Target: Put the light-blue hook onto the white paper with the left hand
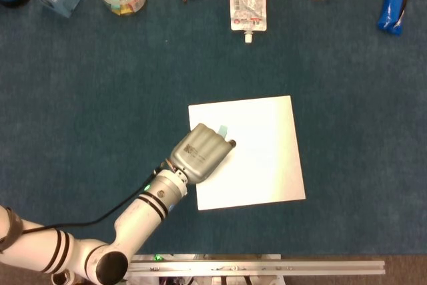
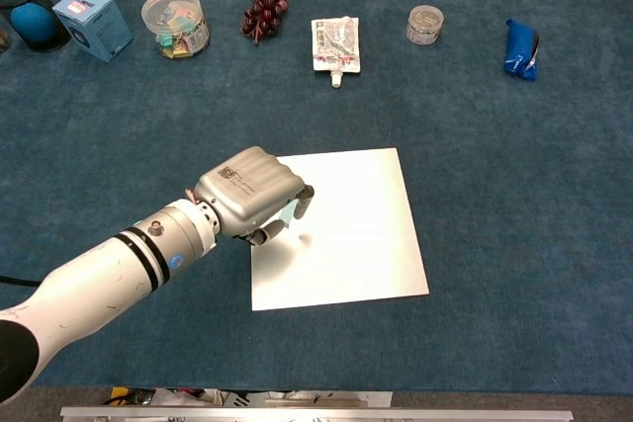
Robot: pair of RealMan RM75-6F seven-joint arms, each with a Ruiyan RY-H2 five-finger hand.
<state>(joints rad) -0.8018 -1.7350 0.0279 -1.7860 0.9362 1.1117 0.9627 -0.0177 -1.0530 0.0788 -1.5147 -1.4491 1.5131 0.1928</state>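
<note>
The small light-blue plastic hook (image 1: pixel 221 130) lies on the white paper sheet (image 1: pixel 267 158) near its far-left corner, just beyond the fingertips of the left robot hand (image 1: pixel 200 153), the only one in view. Only a pale sliver shows, so its long axis cannot be told. The curled fingers seem to hold nothing.

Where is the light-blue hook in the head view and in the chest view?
Head view: the light-blue hook peeks out just above the left hand, on the white paper.
Chest view: a sliver shows under the hand's fingers.
Shared landmark: the paper's upper left corner.
</note>
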